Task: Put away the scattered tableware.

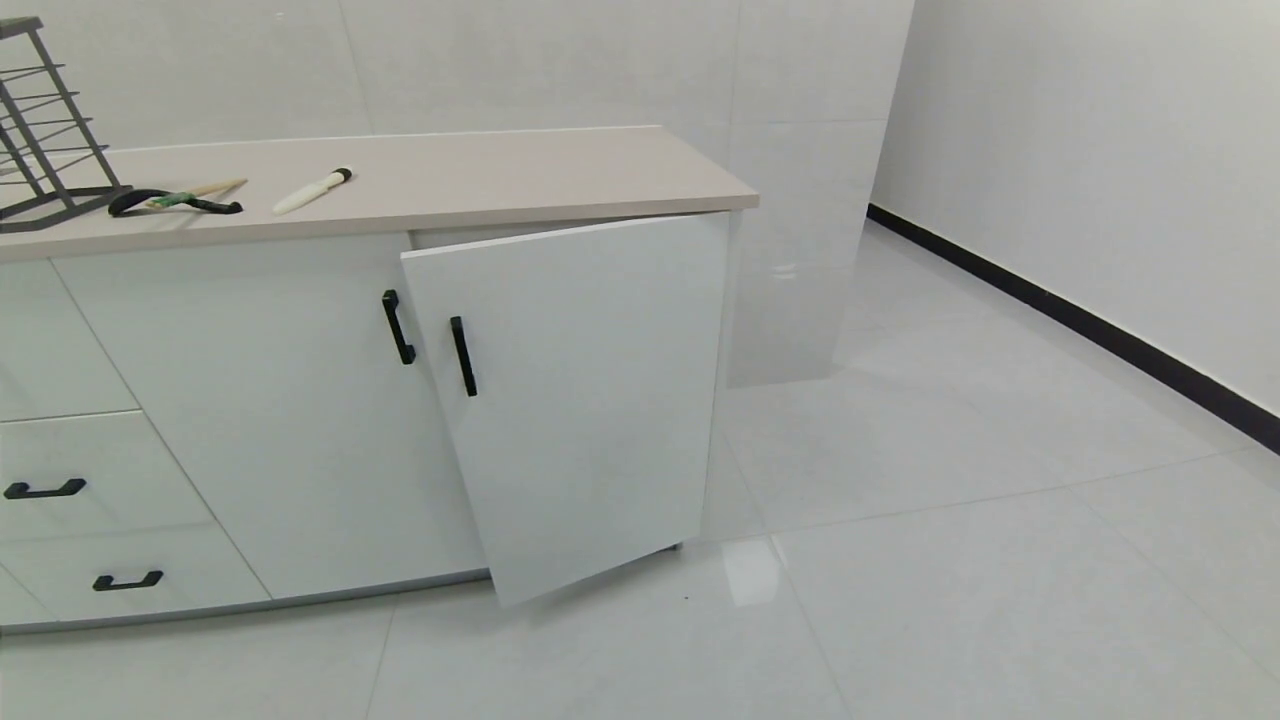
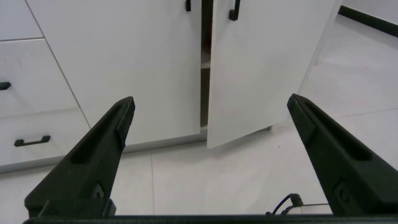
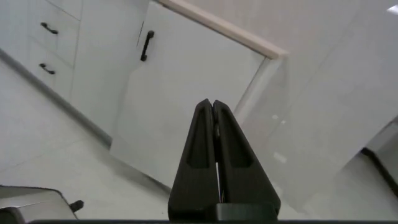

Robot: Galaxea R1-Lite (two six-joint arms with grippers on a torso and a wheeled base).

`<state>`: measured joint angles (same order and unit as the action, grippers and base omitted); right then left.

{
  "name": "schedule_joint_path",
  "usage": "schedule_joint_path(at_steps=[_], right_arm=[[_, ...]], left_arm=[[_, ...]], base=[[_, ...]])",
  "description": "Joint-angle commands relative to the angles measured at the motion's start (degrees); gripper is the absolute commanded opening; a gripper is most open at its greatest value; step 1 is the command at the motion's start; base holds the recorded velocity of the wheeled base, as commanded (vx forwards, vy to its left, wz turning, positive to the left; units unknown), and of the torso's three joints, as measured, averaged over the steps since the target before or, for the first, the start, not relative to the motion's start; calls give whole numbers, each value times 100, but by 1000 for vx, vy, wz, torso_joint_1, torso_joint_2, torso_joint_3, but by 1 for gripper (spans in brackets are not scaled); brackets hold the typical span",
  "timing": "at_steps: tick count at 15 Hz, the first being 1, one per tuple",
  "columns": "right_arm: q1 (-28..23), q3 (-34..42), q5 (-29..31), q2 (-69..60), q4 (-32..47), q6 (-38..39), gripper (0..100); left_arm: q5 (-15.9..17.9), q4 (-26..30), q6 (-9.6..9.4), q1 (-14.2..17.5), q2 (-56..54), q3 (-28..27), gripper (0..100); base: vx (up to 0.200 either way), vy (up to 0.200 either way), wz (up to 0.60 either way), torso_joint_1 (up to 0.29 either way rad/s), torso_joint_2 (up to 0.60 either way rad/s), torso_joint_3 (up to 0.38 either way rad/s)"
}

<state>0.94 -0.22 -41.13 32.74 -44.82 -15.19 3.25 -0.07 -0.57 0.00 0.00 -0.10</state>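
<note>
Head view. Upper left of the frame: a dark wire dish rack (image 1: pixel 40 120) standing on a long beige countertop (image 1: pixel 500 170). Just right of the rack, flat on the counter: a curved black-handled utensil with a green band (image 1: pixel 175 203), touching or crossing a pale wooden stick (image 1: pixel 225 186); cannot tell which. A little further right, apart from both: a slim cream knife-like utensil with a small black end (image 1: pixel 312 190). Centre of the frame, under the counter: a white cabinet door (image 1: pixel 580 400) with a black bar handle (image 1: pixel 463 356), swung partly open. Lower left: white drawers with black pulls (image 1: pixel 45 489).

Left wrist view. Left gripper (image 2: pixel 211 102) with black fingers spread wide, nothing between them. Facing the dark gap beside the half-open door, low near the floor.

Right wrist view. Right gripper (image 3: pixel 212 106) with fingers pressed flat together, nothing held. Pointed at the face of the same white door.

Handling, as a judgement: probably light, stiff and narrow, lying low on a smooth top, so likely to skid or roll under a pinch. Best taken across the width near mid-length, one piece at a time, starting with the lone cream utensil. Separate the touching pair before lifting.
</note>
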Motion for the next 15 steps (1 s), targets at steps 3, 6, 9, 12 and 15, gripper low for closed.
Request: schedule_joint_path(at_steps=[3, 6, 9, 12, 15], right_arm=[[-217, 22, 0, -2782, 1978, -28, 0], [-103, 22, 554, -3274, 2707, 104, 0], [-94, 4, 2619, -3274, 4280, 1185, 0], [-103, 22, 3498, -3274, 4201, 1413, 0], [-103, 4, 4104, -3266, 4500, 1510, 0]], left_arm=[[0, 7, -4, 0, 0, 1, 100], [-9, -1, -4, 0, 0, 1, 100], [0, -1, -4, -9, 0, 1, 100], [-9, -1, -39, 0, 0, 1, 100], [-18, -1, -22, 0, 0, 1, 100]], base=[[0, 0, 0, 0, 0, 0], [0, 0, 0, 0, 0, 0], [0, 0, 0, 0, 0, 0], [0, 0, 0, 0, 0, 0], [0, 0, 0, 0, 0, 0]])
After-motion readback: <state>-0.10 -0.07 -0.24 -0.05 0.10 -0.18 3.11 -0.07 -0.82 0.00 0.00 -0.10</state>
